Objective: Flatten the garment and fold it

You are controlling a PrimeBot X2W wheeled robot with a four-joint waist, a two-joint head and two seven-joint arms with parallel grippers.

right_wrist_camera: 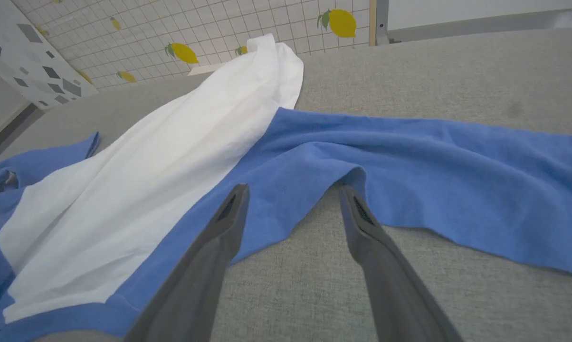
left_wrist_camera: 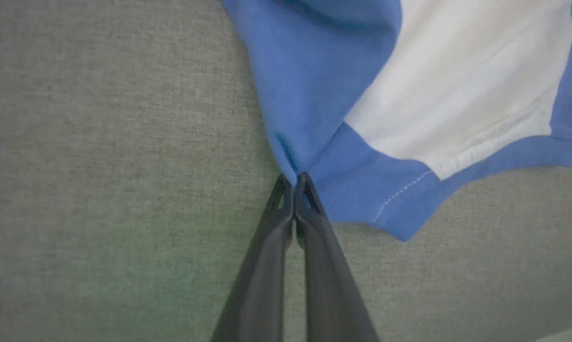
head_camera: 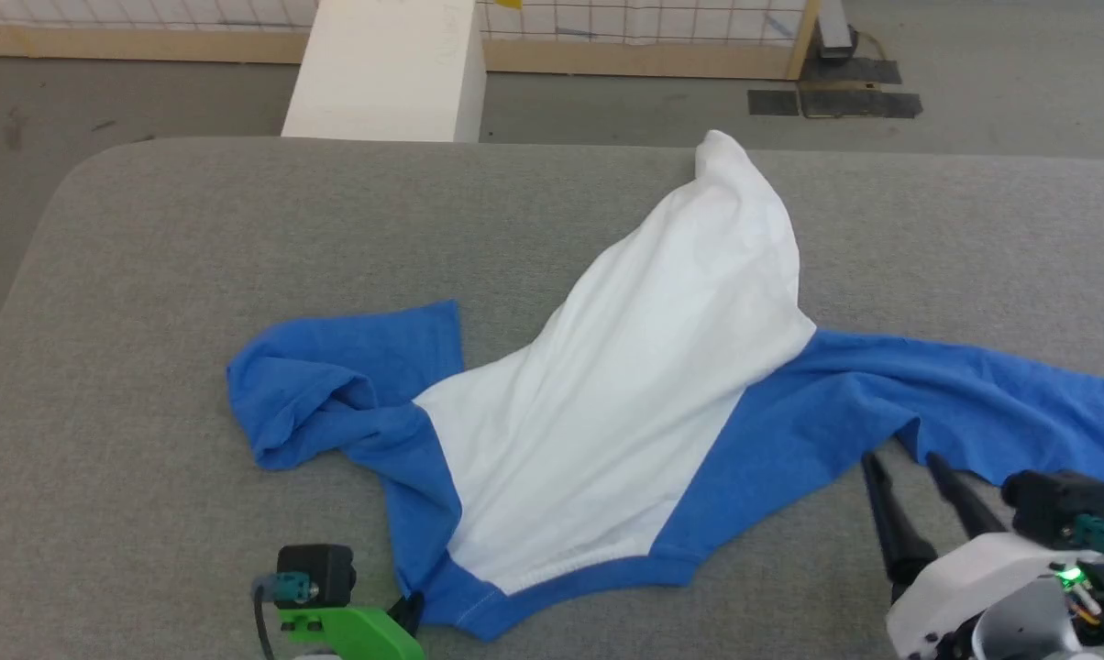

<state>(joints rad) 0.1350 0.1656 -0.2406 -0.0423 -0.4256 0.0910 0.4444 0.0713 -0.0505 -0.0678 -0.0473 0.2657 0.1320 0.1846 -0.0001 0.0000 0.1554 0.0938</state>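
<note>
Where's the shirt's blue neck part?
The neckband lies low in the head view, on the grey cushion, with the left claw pinching blue cloth beside it.

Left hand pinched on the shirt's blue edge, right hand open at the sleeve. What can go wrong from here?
1. The left hand holds only a sliver of blue edge on the shirt; a pull may slip it free.
2. The open right hand straddles a raised fold in the long sleeve; closing may catch doubled cloth.
3. The other sleeve is bunched and may stay crumpled.
</note>
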